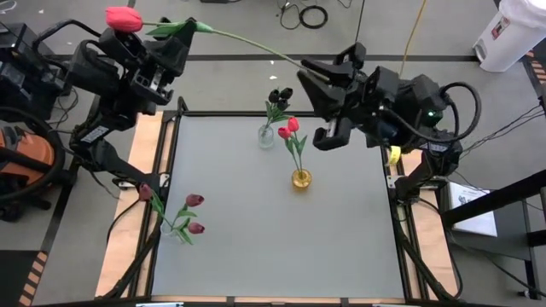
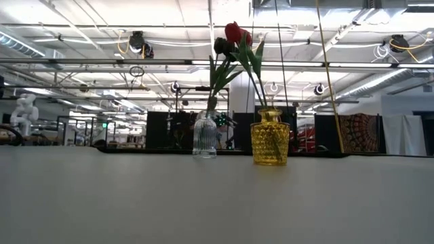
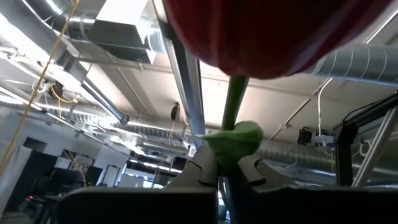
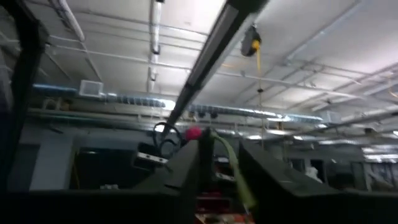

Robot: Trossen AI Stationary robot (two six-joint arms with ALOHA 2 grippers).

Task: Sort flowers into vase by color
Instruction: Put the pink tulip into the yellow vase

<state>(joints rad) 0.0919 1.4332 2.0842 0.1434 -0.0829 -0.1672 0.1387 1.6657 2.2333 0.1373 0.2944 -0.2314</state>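
Observation:
My left gripper [image 1: 182,36] is raised high over the table's far left corner, shut on a red-pink tulip [image 1: 124,19]. The tulip's long stem [image 1: 247,41] arcs right to my right gripper [image 1: 302,72], which is open and raised over the far edge. The stem's lower end [image 4: 227,163] passes between its fingers. A small clear vase [image 1: 266,136] holds black tulips [image 1: 279,95]. A yellow vase [image 1: 301,179] holds two red-pink tulips [image 1: 288,129]. A clear vase [image 1: 173,229] at the left edge holds maroon tulips [image 1: 194,201]. My left gripper pinches the tulip's stem [image 3: 226,177] between its two fingers [image 3: 196,168], just below a leaf [image 3: 234,142] and close under the head [image 3: 267,37]. The fingers point upward. The flower is lifted clear of the table, its stem running about level to the right. My right gripper: I cannot tell whether the stem touches its fingers.
The grey table top [image 1: 273,239] is bare between the vases. In the low view the clear vase [image 2: 205,139] and the yellow vase [image 2: 270,139] stand side by side at the far side. A wooden border [image 1: 128,205] and dark frame rails run along the table's sides.

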